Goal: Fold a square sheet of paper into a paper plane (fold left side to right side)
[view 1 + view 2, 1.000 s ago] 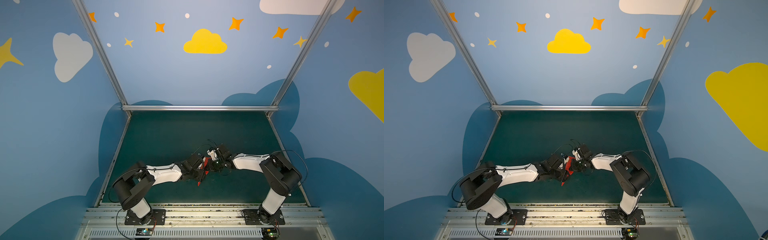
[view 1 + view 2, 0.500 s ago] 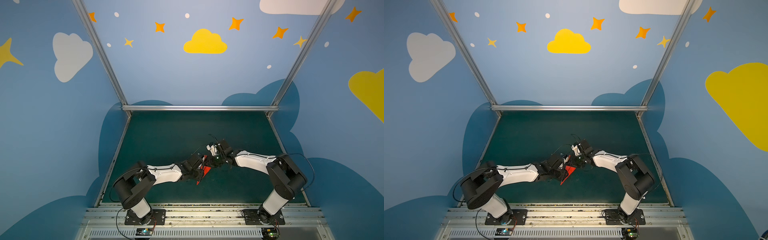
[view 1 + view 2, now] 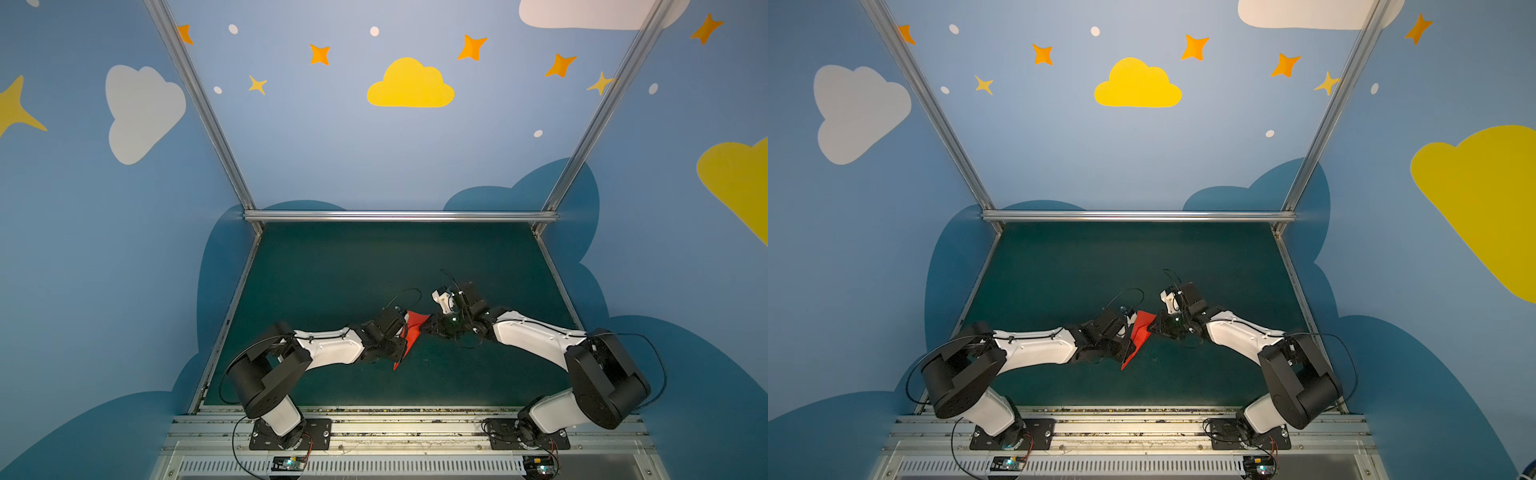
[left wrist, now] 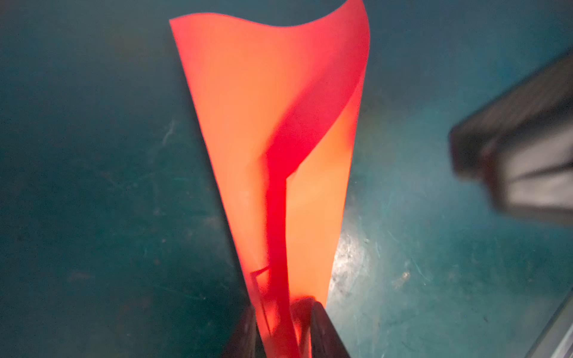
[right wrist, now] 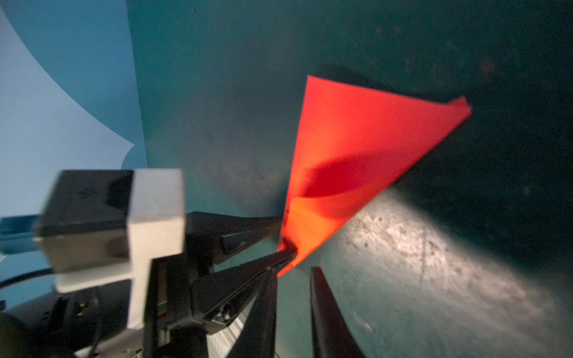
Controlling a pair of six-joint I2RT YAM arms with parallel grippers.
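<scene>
1. My left fingers (image 4: pixel 283 333) are narrow, clamped on the folded edge of the plane (image 3: pixel 411 334). They alone hold it.
2. My right fingers (image 5: pixel 293 291) stand slightly apart with nothing between them, just beside the plane on its 3 o'clock side.
3. The plane sits a little toward 6 o'clock from the middle of the table (image 3: pixel 332 270), nose to 7 o'clock and wide end to 1 o'clock. I cannot tell whether it touches the table.
4. A second ago my right fingers were closed and crowded against my left, with only a red sliver showing. Now they have let go and drawn back toward 3 o'clock, and the plane shows broader, one wing curling open.
5. I judge my right fingers were working the fold, not taking over the plane. The folding looks nearly finished, and what remains is probably for my right fingers to go back in and work the fold again.
</scene>
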